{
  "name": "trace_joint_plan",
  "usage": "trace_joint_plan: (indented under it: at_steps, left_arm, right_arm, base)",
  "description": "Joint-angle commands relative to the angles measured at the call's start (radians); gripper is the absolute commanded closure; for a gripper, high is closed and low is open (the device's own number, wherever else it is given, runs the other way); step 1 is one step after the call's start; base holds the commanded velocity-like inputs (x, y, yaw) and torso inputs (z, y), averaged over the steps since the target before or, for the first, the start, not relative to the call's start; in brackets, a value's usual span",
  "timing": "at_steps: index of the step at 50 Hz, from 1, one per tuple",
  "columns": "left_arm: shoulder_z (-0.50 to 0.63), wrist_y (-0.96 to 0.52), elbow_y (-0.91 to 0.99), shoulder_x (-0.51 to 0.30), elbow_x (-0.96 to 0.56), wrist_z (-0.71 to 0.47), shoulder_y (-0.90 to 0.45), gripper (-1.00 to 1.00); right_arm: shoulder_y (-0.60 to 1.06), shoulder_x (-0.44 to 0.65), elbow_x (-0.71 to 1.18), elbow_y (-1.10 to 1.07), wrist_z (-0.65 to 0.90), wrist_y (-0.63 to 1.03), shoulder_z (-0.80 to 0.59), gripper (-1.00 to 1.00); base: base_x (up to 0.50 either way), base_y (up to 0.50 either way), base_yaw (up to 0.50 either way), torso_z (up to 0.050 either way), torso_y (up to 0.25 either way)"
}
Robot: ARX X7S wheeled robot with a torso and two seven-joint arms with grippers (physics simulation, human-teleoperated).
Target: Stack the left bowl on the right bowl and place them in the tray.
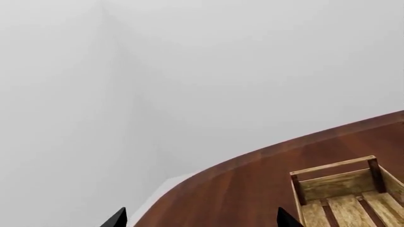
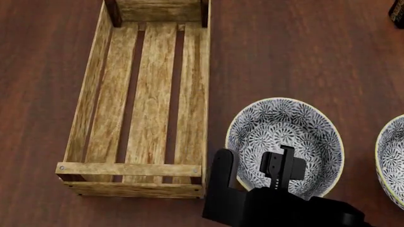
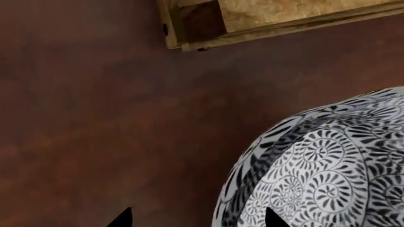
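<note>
Two patterned bowls sat on the worktop (image 2: 303,52), unstacked: the left bowl (image 2: 285,142) just beside the tray (image 2: 90,94), the right bowl (image 2: 392,161) at the frame's edge. Your right hand (image 3: 196,218) hovered at the left bowl's near rim, fingertips spread wide, one over bare wood, one over the bowl's wall, gripping nothing. Your left hand (image 1: 200,220) pointed away past the crate's far end, also parted and empty. You seemed to be at the first pick. Next, you would need to straddle the rim, one finger inside, and close before lifting it toward its twin.
</note>
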Motion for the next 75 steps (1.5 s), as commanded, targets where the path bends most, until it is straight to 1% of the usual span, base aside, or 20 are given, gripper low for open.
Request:
trace_joint_plan:
  at_steps: [1, 2, 3, 14, 31, 42, 48, 51, 54, 59, 64, 72, 75]
  left_arm:
    - [0.015, -0.035, 0.0, 0.0, 0.01, 0.011, -0.034, -1.0]
    - [0.015, -0.035, 0.0, 0.0, 0.01, 0.012, -0.034, -1.0]
    - [0.015, -0.033, 0.0, 0.0, 0.01, 0.011, -0.032, -1.0]
    - [0.014, -0.031, 0.0, 0.0, 0.006, 0.012, -0.03, -1.0]
    - [0.002, 0.025, 0.0, 0.0, 0.0, 0.001, 0.009, -1.0]
    - [0.009, 0.025, 0.0, 0.0, 0.008, 0.002, 0.007, -1.0]
    - [0.013, 0.02, 0.0, 0.0, 0.009, 0.005, 0.002, -1.0]
    - [0.009, 0.041, 0.0, 0.0, 0.008, -0.003, 0.023, -1.0]
    - [0.004, 0.051, 0.0, 0.0, 0.005, -0.007, 0.032, -1.0]
    - [0.01, 0.022, 0.0, 0.0, 0.006, 0.007, 0.002, -1.0]
    - [-0.002, 0.03, 0.0, 0.0, -0.011, 0.011, 0.007, -1.0]
    - [0.009, 0.008, 0.0, 0.0, -0.007, 0.027, -0.026, -1.0]
    - [0.008, 0.005, 0.0, 0.0, -0.01, 0.032, -0.032, -1.0]
  right_arm:
    - [-0.022, -0.004, -0.016, 0.045, 0.002, -0.014, -0.019, -1.0]
    - [-0.022, -0.005, -0.016, 0.047, 0.003, -0.015, -0.019, -1.0]
    - [-0.021, -0.003, -0.015, 0.044, 0.003, -0.013, -0.019, 1.0]
    - [-0.014, -0.003, -0.018, 0.039, 0.017, -0.007, -0.007, 1.0]
    - [0.083, 0.063, 0.022, -0.131, 0.035, 0.065, 0.068, 1.0]
    - [0.14, 0.094, 0.027, -0.195, 0.046, 0.085, 0.108, 1.0]
    - [0.186, 0.108, 0.032, -0.225, 0.029, 0.103, 0.119, 1.0]
    - [0.256, 0.121, 0.021, -0.236, -0.008, 0.111, 0.118, 1.0]
    - [0.292, 0.122, 0.02, -0.242, -0.024, 0.12, 0.123, 1.0]
    - [0.347, 0.135, 0.018, -0.247, -0.048, 0.13, 0.136, 1.0]
    - [0.389, 0.154, 0.032, -0.254, -0.069, 0.153, 0.158, 1.0]
    - [0.469, 0.202, 0.034, -0.283, -0.099, 0.213, 0.16, 1.0]
    - [0.493, 0.224, 0.02, -0.275, -0.114, 0.211, 0.148, 1.0]
  base:
    - [0.0, 0.0, 0.0, 0.0, 0.0]
    - [0.0, 0.0, 0.0, 0.0, 0.0]
    - [0.0, 0.0, 0.0, 0.0, 0.0]
    - [0.0, 0.0, 0.0, 0.0, 0.0]
    - [0.0, 0.0, 0.0, 0.0, -0.001]
    - [0.0, 0.0, 0.0, 0.0, 0.0]
    - [0.0, 0.0, 0.0, 0.0, 0.0]
    - [0.0, 0.0, 0.0, 0.0, 0.0]
    - [0.0, 0.0, 0.0, 0.0, 0.0]
    - [0.0, 0.0, 0.0, 0.0, 0.0]
    - [0.0, 0.0, 0.0, 0.0, 0.0]
    - [0.0, 0.0, 0.0, 0.0, 0.0]
    - [0.0, 0.0, 0.0, 0.0, 0.0]
